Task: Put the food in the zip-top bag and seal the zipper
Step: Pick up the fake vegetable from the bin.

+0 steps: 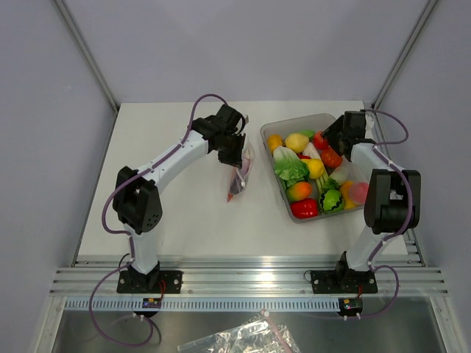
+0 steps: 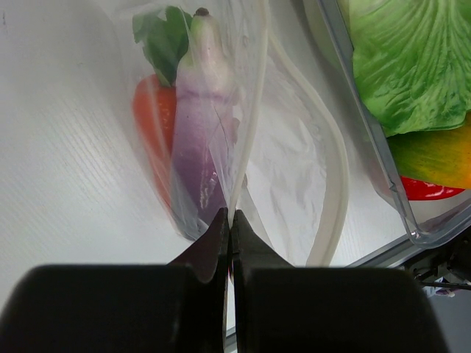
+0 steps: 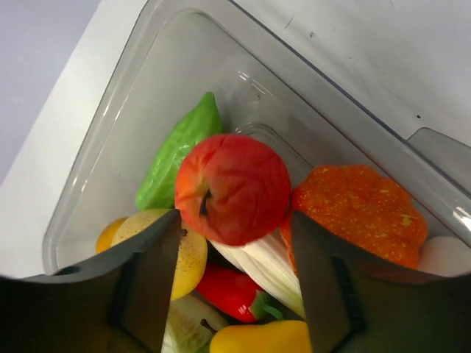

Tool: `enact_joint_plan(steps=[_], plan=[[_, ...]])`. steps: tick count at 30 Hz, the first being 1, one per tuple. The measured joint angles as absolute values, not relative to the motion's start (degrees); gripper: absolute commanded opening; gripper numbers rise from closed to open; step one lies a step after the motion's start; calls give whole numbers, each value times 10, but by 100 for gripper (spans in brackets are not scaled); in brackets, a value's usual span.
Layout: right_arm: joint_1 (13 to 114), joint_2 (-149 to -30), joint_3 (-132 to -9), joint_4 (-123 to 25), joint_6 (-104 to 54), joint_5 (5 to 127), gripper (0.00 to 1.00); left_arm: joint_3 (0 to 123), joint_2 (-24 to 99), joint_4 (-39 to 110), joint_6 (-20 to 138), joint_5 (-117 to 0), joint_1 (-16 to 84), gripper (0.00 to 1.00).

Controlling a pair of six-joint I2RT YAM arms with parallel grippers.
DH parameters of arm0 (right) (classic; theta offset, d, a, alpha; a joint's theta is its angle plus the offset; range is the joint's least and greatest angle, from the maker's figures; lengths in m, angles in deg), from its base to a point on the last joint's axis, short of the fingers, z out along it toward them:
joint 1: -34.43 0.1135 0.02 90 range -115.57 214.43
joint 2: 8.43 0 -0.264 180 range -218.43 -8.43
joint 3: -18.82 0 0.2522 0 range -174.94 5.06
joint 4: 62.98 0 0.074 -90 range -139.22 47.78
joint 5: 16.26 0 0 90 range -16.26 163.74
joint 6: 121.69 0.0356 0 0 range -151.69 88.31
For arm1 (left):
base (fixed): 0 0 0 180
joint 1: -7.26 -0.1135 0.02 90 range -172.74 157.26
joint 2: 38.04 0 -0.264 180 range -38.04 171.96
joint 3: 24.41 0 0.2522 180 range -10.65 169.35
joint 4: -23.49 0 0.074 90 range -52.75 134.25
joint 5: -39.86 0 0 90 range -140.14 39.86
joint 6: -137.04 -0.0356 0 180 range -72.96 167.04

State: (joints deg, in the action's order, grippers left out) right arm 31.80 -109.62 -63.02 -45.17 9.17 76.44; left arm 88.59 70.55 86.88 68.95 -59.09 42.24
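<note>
Where the left arm reaches over the desk (image 1: 176,213), the left pincer (image 2: 228,220) is clamped together on an edge of the zip-top bag (image 2: 294,169). Bag mouth gapes, zipper (image 2: 335,191) unsealed. Purple eggplant (image 2: 199,140) and red-orange carrot (image 2: 151,132) lie inside. Just right stands a clear tray (image 3: 147,95) of toy produce. Right pincer (image 3: 235,219) sits over it, jaws apart around a red apple (image 3: 235,184); cannot tell whether they grip it.

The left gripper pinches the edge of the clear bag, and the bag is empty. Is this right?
No. The left gripper does pinch the edge of the clear bag, but the bag is not empty: the left wrist view shows an eggplant and an orange-red piece inside.
</note>
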Motion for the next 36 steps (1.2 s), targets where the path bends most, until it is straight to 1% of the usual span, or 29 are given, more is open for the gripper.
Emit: enact_joint_plan(steps=[2,5,8,9,11,12,19,22,24,26,27,29,30,36], plan=[[318,-1096,-641,-432,76,761,72,886,706,869,690,-591,422,0],[318,-1088,-642,-422,57,767,69,886,706,868,690,-591,422,0],[318,-1067,-628,-404,38,779,72,886,706,868,690,-591,422,0],[318,-1060,-626,-393,31,784,73,886,706,868,690,-591,422,0],[318,-1053,-624,-378,21,792,93,886,707,868,690,-592,422,0],[318,-1052,-621,-374,17,795,99,886,708,867,690,-592,422,0],[318,-1074,-601,-356,6,801,99,886,710,867,690,-592,422,0],[318,-1105,-614,-354,3,802,89,886,710,867,690,-592,422,0],[318,-1123,-627,-354,-1,803,75,886,710,867,690,-592,422,0],[317,-1129,-635,-352,-3,803,68,887,711,867,690,-592,422,0],[317,-1130,-636,-352,-3,804,57,889,712,868,690,-592,422,0],[317,-1130,-636,-352,-3,804,51,894,716,869,690,-592,422,0],[317,-1130,-635,-353,-2,804,47,896,718,868,690,-592,422,0],[317,-1090,-598,-364,-1,807,45,922,738,874,690,-593,424,0]])
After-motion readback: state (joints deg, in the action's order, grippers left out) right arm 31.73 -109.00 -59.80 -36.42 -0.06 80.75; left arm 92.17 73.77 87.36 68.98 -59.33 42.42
